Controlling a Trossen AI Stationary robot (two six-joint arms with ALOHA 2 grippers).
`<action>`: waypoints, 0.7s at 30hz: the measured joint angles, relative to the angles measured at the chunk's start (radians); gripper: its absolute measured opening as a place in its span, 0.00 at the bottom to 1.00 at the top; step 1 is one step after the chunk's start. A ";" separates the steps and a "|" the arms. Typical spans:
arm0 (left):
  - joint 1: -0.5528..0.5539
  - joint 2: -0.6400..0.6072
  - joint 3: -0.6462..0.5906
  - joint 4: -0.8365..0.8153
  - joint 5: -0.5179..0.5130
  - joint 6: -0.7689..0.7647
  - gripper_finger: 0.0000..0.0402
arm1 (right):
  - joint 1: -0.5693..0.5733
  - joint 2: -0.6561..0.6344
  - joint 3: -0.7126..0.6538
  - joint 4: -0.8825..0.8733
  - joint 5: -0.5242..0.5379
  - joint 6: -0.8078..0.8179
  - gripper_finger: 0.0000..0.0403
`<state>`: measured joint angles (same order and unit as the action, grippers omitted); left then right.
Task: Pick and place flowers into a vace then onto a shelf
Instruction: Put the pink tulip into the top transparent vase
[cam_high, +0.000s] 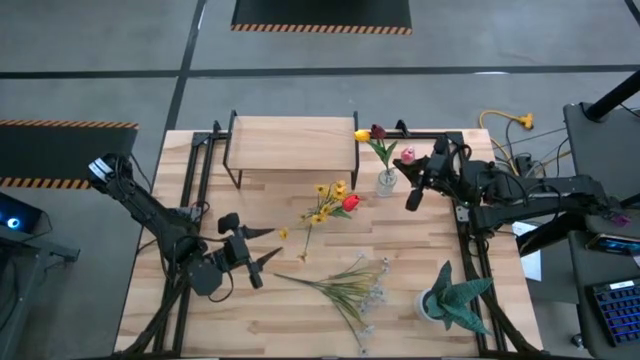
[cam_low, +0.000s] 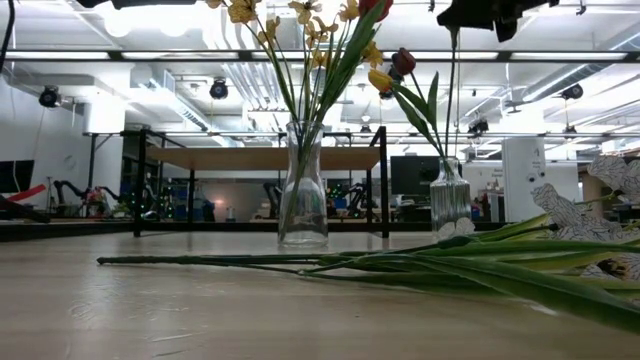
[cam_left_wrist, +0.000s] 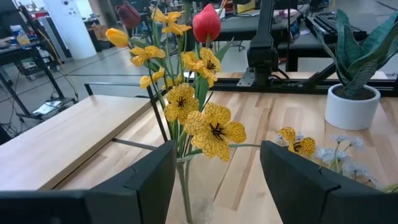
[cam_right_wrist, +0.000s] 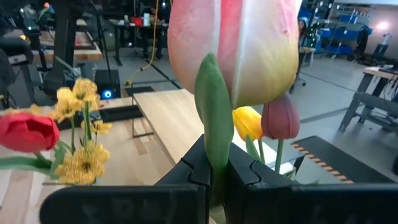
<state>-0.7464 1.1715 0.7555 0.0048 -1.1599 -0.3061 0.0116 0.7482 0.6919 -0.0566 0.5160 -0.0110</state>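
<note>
the right gripper (cam_right_wrist: 214, 177) is clamped on the stem of a pink tulip (cam_right_wrist: 233, 46), held up over the small vase (cam_high: 386, 182) near the table's back edge, which already holds a yellow and a dark tulip. to do this well, i'd judge, keep the stem upright, centre its tip over the narrow neck and lower slowly so the other blooms aren't knocked. the left gripper (cam_high: 262, 250) waits, fingers apart and empty, facing the taller vase (cam_low: 303, 196) of yellow flowers and a red tulip. more flowers (cam_high: 345, 290) lie loose on the pale wooden table (cam_high: 480, 240); the shelf (cam_high: 290, 145) stands bare behind. beyond is a workshop with benches and ceiling lights.
</note>
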 joint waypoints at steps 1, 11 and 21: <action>0.000 0.000 0.000 0.000 0.000 0.000 0.54 | 0.000 0.001 0.000 -0.010 0.000 0.007 0.02; 0.000 0.001 0.000 0.000 0.001 0.000 0.54 | 0.000 0.016 -0.071 -0.012 0.000 0.029 0.02; 0.000 0.001 -0.001 -0.001 0.001 0.000 0.54 | -0.071 0.020 -0.198 0.091 0.002 0.065 0.02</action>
<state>-0.7464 1.1728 0.7547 0.0040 -1.1591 -0.3058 -0.0595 0.7677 0.4935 0.0339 0.5179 0.0536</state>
